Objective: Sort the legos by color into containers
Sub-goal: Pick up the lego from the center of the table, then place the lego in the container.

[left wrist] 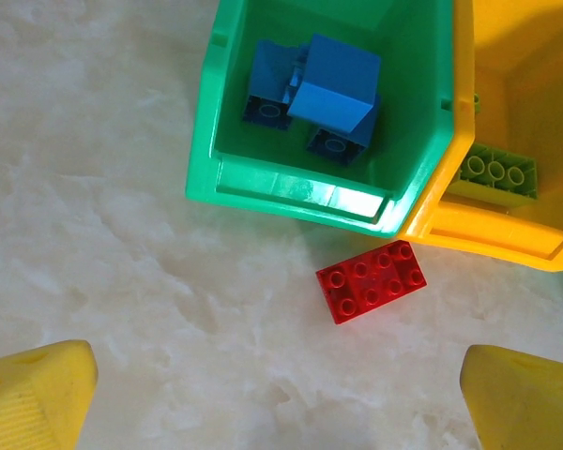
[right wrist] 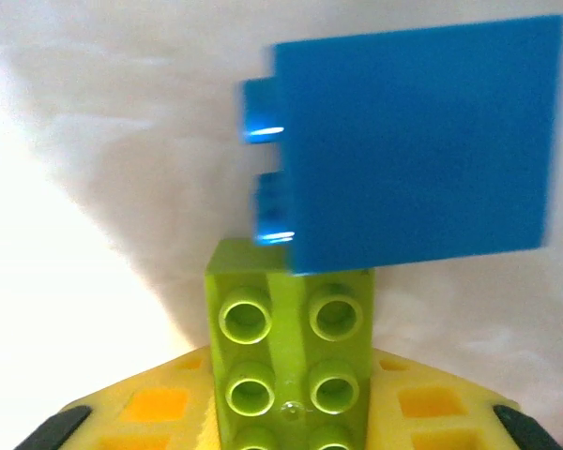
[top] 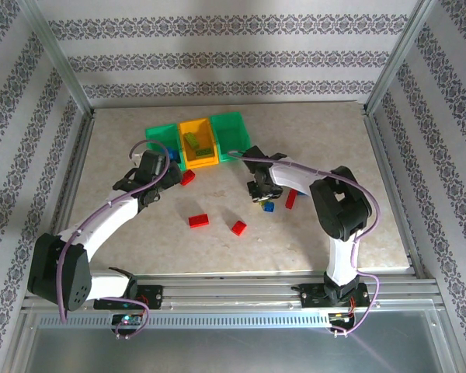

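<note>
At the lower centre of the right wrist view, the right gripper (right wrist: 291, 417) pinches a lime brick (right wrist: 289, 356), with a blue brick (right wrist: 413, 141) just above it in the frame. The left gripper (left wrist: 281, 384) hangs spread wide above and just behind a red brick (left wrist: 372, 279), which lies just beside the green bin (left wrist: 291, 192) holding blue bricks (left wrist: 333, 89).

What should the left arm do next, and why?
Probably move forward and down so the open left gripper straddles the red brick. It lies loose on the table just outside the bins, ahead of the fingers, while the green bin already holds blue bricks and the orange-yellow bin a yellow-green brick.
</note>
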`<state>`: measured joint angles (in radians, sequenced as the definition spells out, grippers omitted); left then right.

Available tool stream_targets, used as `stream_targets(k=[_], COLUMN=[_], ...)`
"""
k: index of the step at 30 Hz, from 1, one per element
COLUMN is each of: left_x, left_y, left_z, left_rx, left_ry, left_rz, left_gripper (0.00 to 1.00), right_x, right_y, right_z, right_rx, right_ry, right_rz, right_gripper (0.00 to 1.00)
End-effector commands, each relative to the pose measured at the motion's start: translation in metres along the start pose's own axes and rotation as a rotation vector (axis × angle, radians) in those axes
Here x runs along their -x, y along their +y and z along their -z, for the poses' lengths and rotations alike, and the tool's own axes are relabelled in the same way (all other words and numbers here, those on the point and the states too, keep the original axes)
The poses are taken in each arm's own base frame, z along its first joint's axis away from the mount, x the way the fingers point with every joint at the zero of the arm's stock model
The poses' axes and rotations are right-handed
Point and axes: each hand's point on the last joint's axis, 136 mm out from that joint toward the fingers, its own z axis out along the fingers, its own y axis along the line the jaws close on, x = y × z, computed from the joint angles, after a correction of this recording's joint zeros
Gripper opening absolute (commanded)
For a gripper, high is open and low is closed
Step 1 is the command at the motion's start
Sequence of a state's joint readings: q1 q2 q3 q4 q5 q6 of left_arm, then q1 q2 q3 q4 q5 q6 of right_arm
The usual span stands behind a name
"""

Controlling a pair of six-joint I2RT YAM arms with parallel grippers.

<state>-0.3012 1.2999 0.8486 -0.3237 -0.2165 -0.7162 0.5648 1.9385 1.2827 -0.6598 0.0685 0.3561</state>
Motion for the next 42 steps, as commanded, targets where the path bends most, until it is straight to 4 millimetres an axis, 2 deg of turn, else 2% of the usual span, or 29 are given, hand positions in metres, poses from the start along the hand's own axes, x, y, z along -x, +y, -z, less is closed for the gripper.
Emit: stream_targets(k=[1, 7, 10, 20, 31, 37, 42], left_x=[0.007, 0.008, 0.007, 0.003, 0.001, -0.001, 0.0], left_y=[0.006, 0.013, 0.012, 0.018, 0.019, 0.019, 0.017], left_z=[0.005, 0.007, 0.005, 0.004, 0.007, 0.008, 0.009], left_rx=[-0.001, -0.001, -0.027, -0.03, -0.052, -0.066, -0.075], left_ry=[-0.027, -0.032, -0.019, 0.002, 0.002, 0.012, 0.011], left_rz=[0.039, 0.065, 0.079, 0.097, 0.09, 0.08, 0.079], left_gripper=[1.0, 1.0, 1.0, 1.0, 1.0, 1.0, 1.0], right_x=[0.005, 0.018, 0.031, 0.097, 0.172, 0.201, 0.216], right_y=[0.011, 0.036, 0.052, 0.096, 0.136, 0.15, 0.155], right_z=[0.007, 0.022, 0.036, 0.081, 0.093, 0.085, 0.077], right_rx=[0.002, 0.025, 0.053, 0.136, 0.194, 0.193, 0.172], right_ry=[-0.015, -0.073, -0.124, -0.306, -0.443, -0.486, -0.511], right_rz=[0.01, 0.041, 0.056, 0.052, 0.057, 0.077, 0.09], right_gripper=[0.24, 0.19, 0.19, 0.19, 0.19, 0.19, 0.19])
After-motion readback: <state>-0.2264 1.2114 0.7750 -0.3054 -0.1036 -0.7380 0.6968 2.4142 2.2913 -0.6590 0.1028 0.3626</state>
